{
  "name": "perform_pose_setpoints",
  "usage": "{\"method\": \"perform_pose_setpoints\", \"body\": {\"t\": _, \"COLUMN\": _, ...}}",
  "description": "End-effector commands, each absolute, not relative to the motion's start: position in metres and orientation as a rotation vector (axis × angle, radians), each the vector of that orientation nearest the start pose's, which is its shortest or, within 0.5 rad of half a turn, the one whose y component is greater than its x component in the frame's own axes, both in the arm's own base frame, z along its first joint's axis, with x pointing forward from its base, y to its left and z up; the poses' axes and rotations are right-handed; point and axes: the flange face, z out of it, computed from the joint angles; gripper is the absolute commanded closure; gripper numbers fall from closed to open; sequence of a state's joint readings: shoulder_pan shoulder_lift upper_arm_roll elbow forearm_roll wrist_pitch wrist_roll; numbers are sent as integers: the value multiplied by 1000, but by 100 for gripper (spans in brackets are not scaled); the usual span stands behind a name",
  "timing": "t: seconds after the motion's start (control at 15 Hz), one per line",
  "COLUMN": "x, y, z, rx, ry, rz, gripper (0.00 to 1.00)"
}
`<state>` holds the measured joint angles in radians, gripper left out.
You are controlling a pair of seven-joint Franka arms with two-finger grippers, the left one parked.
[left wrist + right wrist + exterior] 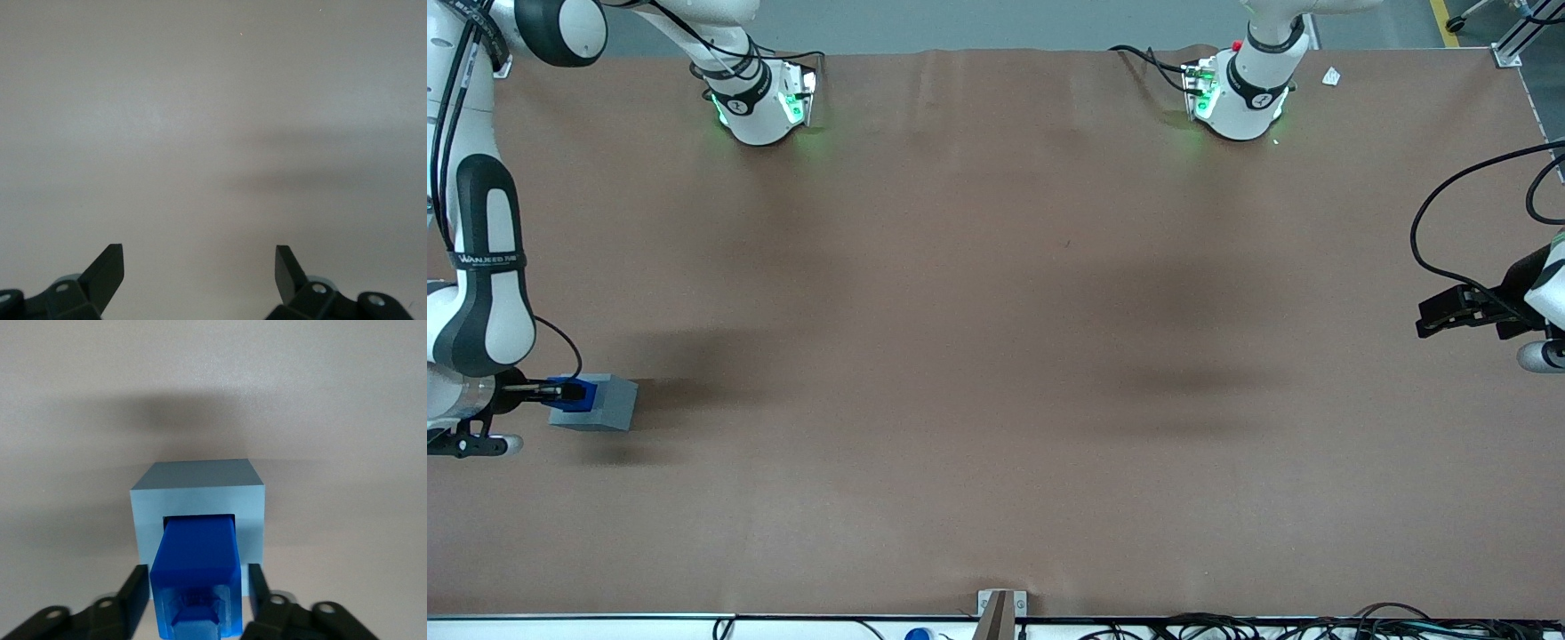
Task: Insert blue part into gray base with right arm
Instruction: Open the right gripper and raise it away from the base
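Blue part (197, 570), between the opening jaws of the gripper (195, 600), partly entered in gray base (197, 495); full seating and release remain

Blue part (195, 577) lower end hidden inside gray base (197, 495) recess – gripper (195, 595) body cut off by frame edge
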<state>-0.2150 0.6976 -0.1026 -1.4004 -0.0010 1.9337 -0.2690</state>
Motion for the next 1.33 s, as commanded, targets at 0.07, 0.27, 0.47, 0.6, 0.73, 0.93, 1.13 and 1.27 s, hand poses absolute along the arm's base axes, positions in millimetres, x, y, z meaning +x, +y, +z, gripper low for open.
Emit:
{"method": "perform_pose_setpoints", "body": {"t": 0.07, "x": 682, "y": -203, "z": 292, "rx": -3145, "ry": 12, "rz": 266, "gripper": 0}}
{"method": "perform_pose_setpoints", "body": {"t": 0.27, "x": 680, "y": -192, "z": 336, "rx": -3139, "ry": -5, "rz": 247, "gripper": 0}}
{"method": "perform_pose_setpoints", "body": {"t": 0.47, "x": 684, "y": -161, "z": 412, "rx": -3140, "ry": -56, "rz": 135, "gripper": 0}}
{"method": "perform_pose_setpoints", "body": {"t": 0.6, "x": 684, "y": -139, "z": 456, "rx": -3139, "ry": -100, "rz": 77, "gripper": 0}}
{"method": "perform_pose_setpoints", "body": {"t": 0.73, "x": 680, "y": -121, "z": 490, "rx": -3146, "ry": -134, "rz": 12, "gripper": 0}}
{"method": "perform_pose_setpoints", "body": {"t": 0.93, "x": 663, "y": -101, "z": 531, "rx": -3142, "ry": -159, "rz": 6, "gripper": 0}}
{"method": "perform_pose_setpoints", "body": {"t": 1.13, "x": 647, "y": -86, "z": 563, "rx": -3122, "ry": -108, "rz": 5, "gripper": 0}}
{"method": "perform_pose_setpoints", "body": {"t": 1.27, "x": 635, "y": -72, "z": 579, "rx": -3118, "ry": -140, "rz": 26, "gripper": 0}}
